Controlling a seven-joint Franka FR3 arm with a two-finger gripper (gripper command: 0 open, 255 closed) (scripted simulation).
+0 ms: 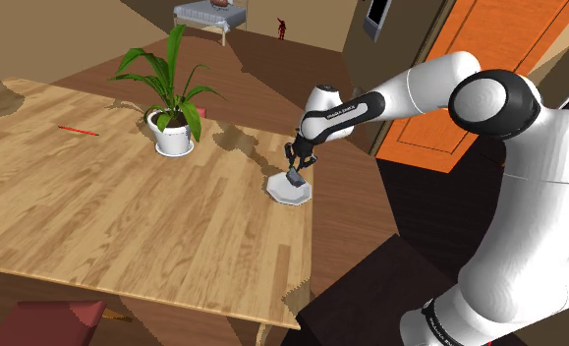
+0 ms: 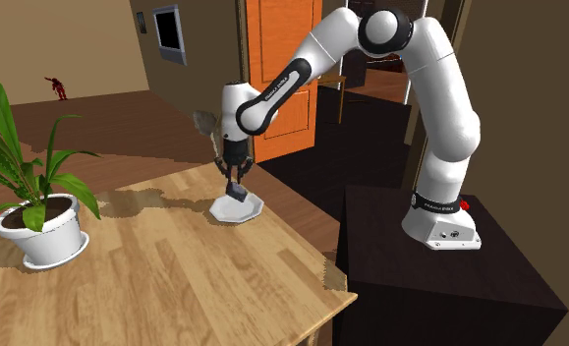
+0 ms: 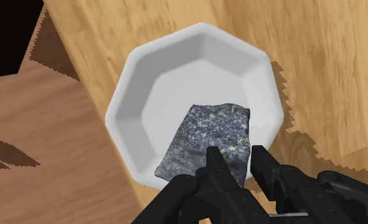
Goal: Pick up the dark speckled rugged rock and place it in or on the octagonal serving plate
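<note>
**Arm.** The arm (image 2: 439, 108) rises from the stand (image 2: 390, 280) and folds over at a high elbow. Its forearm runs down toward the bench (image 1: 125, 216). The wrist turns the hand straight down over the plate (image 1: 284, 196). The plate sits near the bench edge on the stand's side.

**Jaws.** They are clenched on the rock (image 3: 208, 130), with little gap left. In the wrist view the two fingers (image 3: 215, 164) pinch the rock's near edge, and only a narrow strip of it shows between them.

**Rock.** It is dark blue-grey with pale speckles. It hangs tilted at the fingertips, over the hollow of the white eight-sided plate. In the wrist view it overlaps the plate's near rim. In the second exterior view it sits low over the plate. I cannot tell whether its lower end touches the plate.

**Hidden or unclear.**
- The fingers cover the rock's near end.
- In the shoulder view the arm's base is cut off at the lower right edge, and the rock is only a small dark patch under the hand.
- A potted plant (image 1: 172, 133) stands well apart from the plate. In the second exterior view its leaves are cut off at the left edge.
- A thin red thing (image 1: 77, 130) lies on the bench at the shoulder view's left, too small to identify.
- A black area (image 3: 7, 32) lies beyond the bench edge.
</note>
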